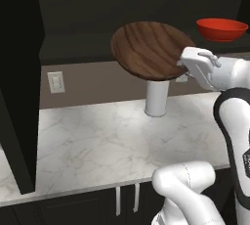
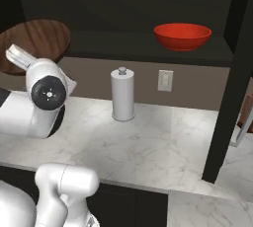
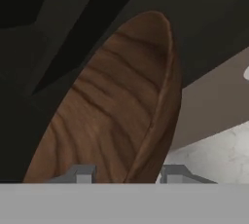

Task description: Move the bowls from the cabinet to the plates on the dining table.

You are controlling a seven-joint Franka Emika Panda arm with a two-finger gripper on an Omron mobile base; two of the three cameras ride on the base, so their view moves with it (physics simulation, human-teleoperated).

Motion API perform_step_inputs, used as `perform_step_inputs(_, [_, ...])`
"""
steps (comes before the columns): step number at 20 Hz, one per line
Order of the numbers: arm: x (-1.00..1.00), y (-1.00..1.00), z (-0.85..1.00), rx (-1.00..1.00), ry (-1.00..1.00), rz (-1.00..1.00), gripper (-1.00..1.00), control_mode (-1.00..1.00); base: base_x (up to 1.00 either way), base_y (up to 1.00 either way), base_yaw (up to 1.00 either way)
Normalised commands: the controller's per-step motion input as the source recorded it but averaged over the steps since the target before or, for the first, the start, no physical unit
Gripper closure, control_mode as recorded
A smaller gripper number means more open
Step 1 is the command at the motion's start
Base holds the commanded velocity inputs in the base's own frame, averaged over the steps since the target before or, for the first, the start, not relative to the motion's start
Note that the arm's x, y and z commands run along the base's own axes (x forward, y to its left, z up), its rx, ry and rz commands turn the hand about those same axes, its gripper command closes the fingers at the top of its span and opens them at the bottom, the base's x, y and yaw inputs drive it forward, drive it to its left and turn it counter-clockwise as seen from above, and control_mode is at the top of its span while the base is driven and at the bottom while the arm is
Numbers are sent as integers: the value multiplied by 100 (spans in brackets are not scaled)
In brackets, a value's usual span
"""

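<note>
The dark-brown wooden bowl (image 1: 146, 48) (image 2: 37, 41) (image 3: 107, 116) hangs tilted on edge in the air, in front of the open near-black cabinet (image 2: 123, 48) and above the counter. My gripper (image 1: 180, 68) (image 3: 125, 175) is shut on its right rim, one fingertip inside the bowl and one outside. The glossy red bowl (image 1: 222, 28) (image 2: 183, 36) stands upright on the cabinet shelf, to the right of the hand. The plates and the dining table are out of view.
A white paper towel roll (image 1: 157, 97) (image 2: 122, 95) stands on the marble counter (image 1: 97, 141) (image 2: 148, 142) just below the wooden bowl. Open dark cabinet doors (image 1: 17, 97) (image 2: 232, 83) jut out at both sides. A wall outlet (image 1: 56, 82) (image 2: 165, 80) sits on the backsplash.
</note>
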Motion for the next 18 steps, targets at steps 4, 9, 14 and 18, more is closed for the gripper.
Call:
perform_step_inputs(4, [-61, -41, 17, 5, 7, -13, 100, -100, 0, 0, 0])
perform_step_inputs(9, [-5, -5, 0, 0, 9, -3, 100, -100, 0, 0, 0])
perform_step_inputs(14, [-26, 0, 0, 0, 29, 0, 100, -100, 0, 0, 0])
perform_step_inputs(18, [-42, 0, 0, 0, 26, 0, 100, -100, 0, 0, 0])
